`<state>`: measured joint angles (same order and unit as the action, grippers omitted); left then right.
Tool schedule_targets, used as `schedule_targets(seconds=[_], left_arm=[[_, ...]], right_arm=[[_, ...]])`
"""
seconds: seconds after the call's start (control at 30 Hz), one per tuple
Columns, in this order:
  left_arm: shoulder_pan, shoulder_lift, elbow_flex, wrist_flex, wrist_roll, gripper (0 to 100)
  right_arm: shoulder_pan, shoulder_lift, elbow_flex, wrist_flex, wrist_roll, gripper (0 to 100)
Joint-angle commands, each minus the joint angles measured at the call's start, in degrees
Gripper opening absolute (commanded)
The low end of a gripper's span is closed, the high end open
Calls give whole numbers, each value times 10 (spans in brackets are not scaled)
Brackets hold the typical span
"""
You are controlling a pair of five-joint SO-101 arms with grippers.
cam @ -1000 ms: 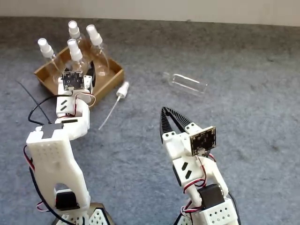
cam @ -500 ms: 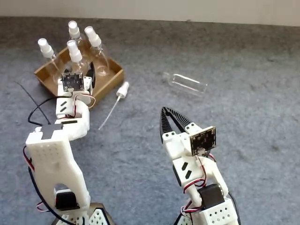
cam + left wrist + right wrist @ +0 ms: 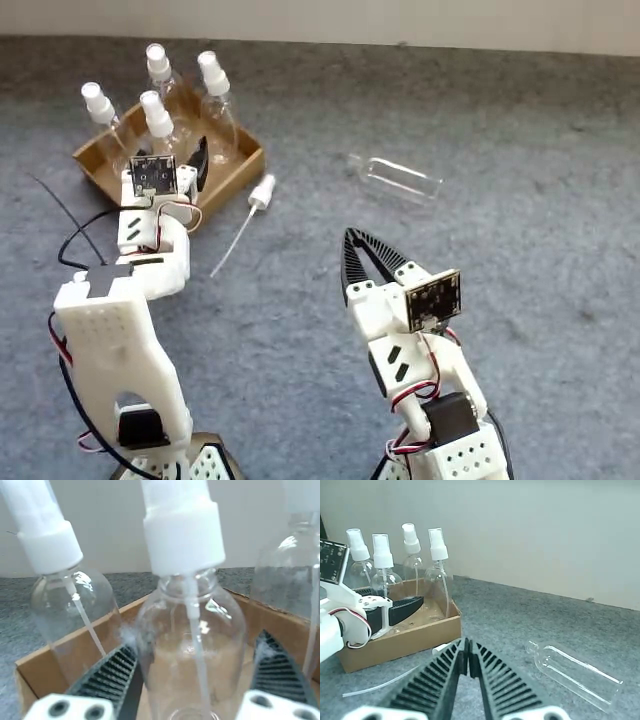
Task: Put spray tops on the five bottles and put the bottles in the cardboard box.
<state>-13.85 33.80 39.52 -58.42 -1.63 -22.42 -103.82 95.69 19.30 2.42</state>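
Clear uncapped bottle [image 3: 395, 177] lies at 1 o'clock from the right gripper [image 3: 350, 238], jaws closed, empty. Probably light, slick, rolls: grasp mid-body. Left gripper [image 3: 192, 650] stands open astride a boxed bottle [image 3: 190, 605].

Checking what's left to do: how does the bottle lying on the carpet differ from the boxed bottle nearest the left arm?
The loose bottle lies on its side on the carpet; the boxed bottle stands upright in the cardboard box. The loose bottle's neck is bare, a detached spray top lying beside the box; the boxed bottle wears a white spray top. Both are clear and look empty.
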Motion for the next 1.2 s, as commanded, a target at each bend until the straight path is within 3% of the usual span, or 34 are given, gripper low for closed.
schedule_targets(seconds=[0.0, 0.47, 1.17], left_arm=[[-7, -12, 31, -2, -7, 291], [-12, -19, 51, -3, -7, 291], [-10, -213, 194, 5, -7, 291]], right_arm=[[-4, 0, 93, 1, -1, 5], [-4, 0, 93, 1, -1, 5], [-4, 0, 93, 2, -1, 5]])
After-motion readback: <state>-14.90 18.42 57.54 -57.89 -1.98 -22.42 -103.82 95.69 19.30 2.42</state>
